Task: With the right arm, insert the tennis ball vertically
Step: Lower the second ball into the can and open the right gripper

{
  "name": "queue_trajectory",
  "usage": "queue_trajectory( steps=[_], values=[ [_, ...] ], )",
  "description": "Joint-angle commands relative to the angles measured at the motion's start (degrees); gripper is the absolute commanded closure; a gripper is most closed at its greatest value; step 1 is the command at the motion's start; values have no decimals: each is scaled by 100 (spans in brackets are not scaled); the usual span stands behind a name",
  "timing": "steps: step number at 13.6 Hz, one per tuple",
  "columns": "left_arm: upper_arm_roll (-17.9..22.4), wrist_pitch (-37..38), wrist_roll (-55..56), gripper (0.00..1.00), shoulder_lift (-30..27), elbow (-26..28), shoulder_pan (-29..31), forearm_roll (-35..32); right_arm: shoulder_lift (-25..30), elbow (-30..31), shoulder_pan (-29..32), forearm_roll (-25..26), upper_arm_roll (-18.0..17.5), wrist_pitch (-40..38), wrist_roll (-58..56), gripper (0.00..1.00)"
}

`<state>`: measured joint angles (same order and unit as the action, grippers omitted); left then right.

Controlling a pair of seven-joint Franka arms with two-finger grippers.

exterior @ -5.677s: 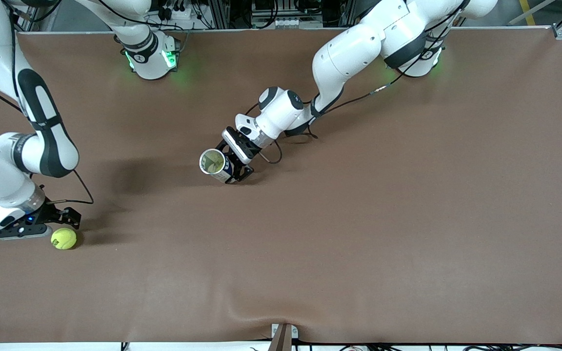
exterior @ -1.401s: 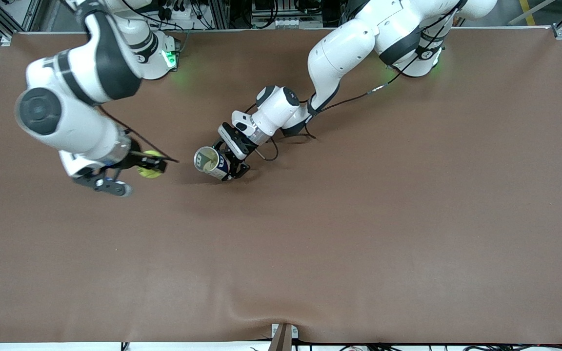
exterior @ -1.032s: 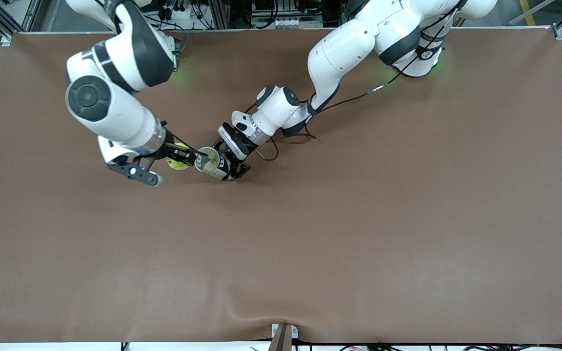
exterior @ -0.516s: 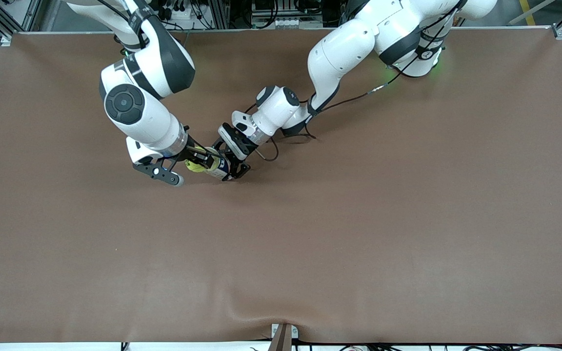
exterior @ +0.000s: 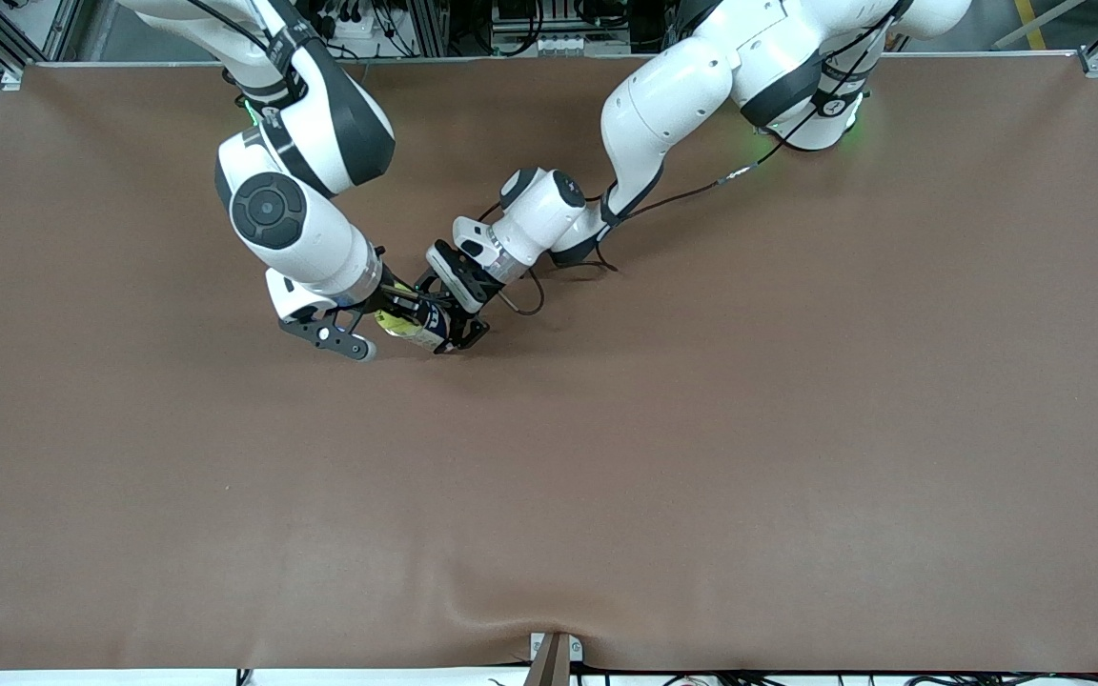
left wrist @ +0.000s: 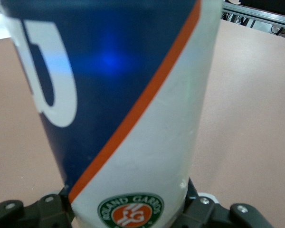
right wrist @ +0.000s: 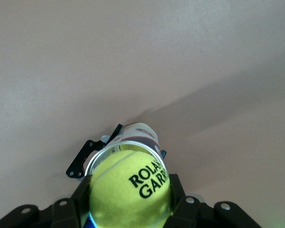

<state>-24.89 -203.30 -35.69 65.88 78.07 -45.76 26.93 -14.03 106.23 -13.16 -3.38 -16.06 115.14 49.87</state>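
**Jaws pinch ball and can at the can's mouth**

The jaws of the right gripper (exterior: pixel 395 316) are pinched on the tennis ball (right wrist: pixel 130 192), one finger on each side of it, and the ball sits right at the open rim of the can (right wrist: pixel 128 142). In the right wrist view the yellow ball with its black lettering fills the space between the fingers (right wrist: pixel 78 202), and the can's silver rim shows just above it, the ball's upper edge overlapping the opening. Whether the ball has entered the can cannot be told.

In the front view the ball (exterior: pixel 397 323) appears as a small yellow patch against the can (exterior: pixel 427 329), which is tilted, not upright, and held up off the bench (exterior: pixel 701 429). The left gripper (exterior: pixel 449 319) has its jaws pressed onto the can's body; the left wrist view shows the blue, white and orange label (left wrist: pixel 128 104) between its black fingers (left wrist: pixel 213 213).

Both grippers meet over the bench's middle stretch, toward the robots' bases and the right arm's end.
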Motion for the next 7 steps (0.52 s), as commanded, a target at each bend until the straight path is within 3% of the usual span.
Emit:
queue_trajectory(
  steps=[1, 2, 7],
  values=[
    [89, 1, 123, 16, 13, -73, -82, 58, 41, 56, -3, -40, -55, 35, 128, 11],
    [89, 1, 123, 16, 4, -73, -82, 58, 41, 56, -3, -40, -55, 26, 137, 0],
    [89, 1, 132, 16, -23, -73, -82, 58, 58, 47, 50, -40, -55, -18, 128, 0]
  ],
)
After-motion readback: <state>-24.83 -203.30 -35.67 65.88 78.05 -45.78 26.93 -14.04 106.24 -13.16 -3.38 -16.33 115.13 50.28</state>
